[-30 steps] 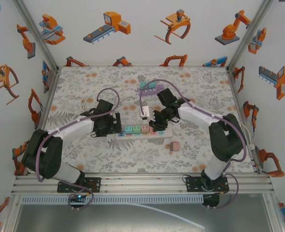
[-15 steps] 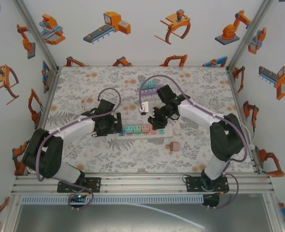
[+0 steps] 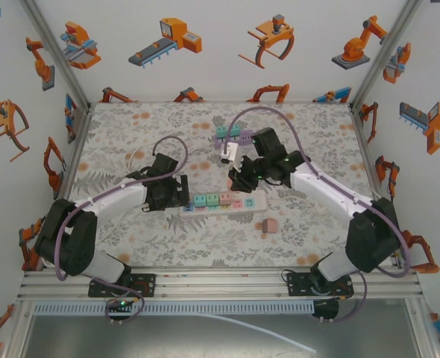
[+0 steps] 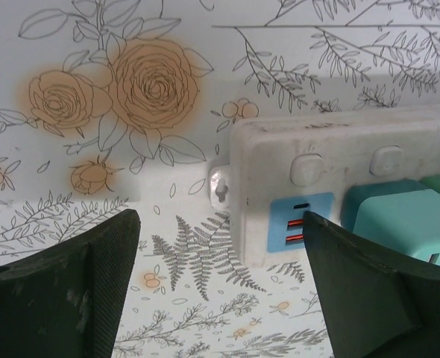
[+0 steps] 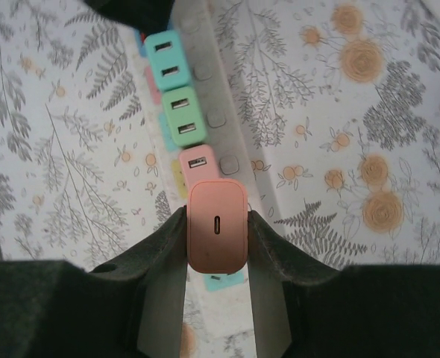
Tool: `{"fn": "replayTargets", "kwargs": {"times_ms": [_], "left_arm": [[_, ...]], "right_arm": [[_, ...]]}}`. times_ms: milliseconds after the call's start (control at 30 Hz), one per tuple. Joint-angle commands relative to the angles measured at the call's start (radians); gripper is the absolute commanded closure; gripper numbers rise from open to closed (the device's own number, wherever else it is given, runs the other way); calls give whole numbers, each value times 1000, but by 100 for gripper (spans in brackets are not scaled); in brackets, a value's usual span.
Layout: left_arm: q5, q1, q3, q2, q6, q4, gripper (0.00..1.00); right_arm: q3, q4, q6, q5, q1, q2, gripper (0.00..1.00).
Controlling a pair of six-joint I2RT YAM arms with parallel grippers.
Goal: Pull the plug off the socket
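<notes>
The white power strip (image 3: 218, 203) lies mid-table with teal (image 5: 166, 57), green (image 5: 183, 113) and pink (image 5: 200, 162) plugs seated in it. My right gripper (image 5: 217, 224) is shut on a salmon plug (image 5: 217, 227), held clear above the strip over a bare socket with a teal label (image 5: 229, 280). In the top view the right gripper (image 3: 240, 179) hovers over the strip's right half. My left gripper (image 4: 220, 291) stands open at the strip's left end (image 4: 280, 171). One finger (image 4: 71, 291) hangs over the mat and the other (image 4: 380, 291) sits by the blue USB ports (image 4: 298, 222).
A loose pink plug (image 3: 270, 225) lies on the mat in front of the strip's right end. A small cluster of teal and purple adapters (image 3: 232, 134) sits further back. Printed walls enclose the table.
My right gripper has risen and drawn back from the strip with the salmon plug in it. The left gripper has stayed at the strip's left end.
</notes>
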Motion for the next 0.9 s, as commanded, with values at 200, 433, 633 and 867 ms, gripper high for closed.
{"fn": "replayTargets", "kwargs": {"times_ms": [200, 433, 633, 867], "left_arm": [[11, -7, 71, -116, 67, -85, 16], [151, -21, 32, -308, 178, -7, 15], [407, -47, -32, -480, 284, 99, 12], [662, -147, -41, -551, 417, 107, 1]], "right_arm": [[-91, 205, 740, 320, 3, -169, 100], [-242, 267, 1183, 463, 7, -298, 100], [-442, 314, 1416, 579, 51, -418, 100], [-644, 403, 1608, 741, 170, -494, 100]]}}
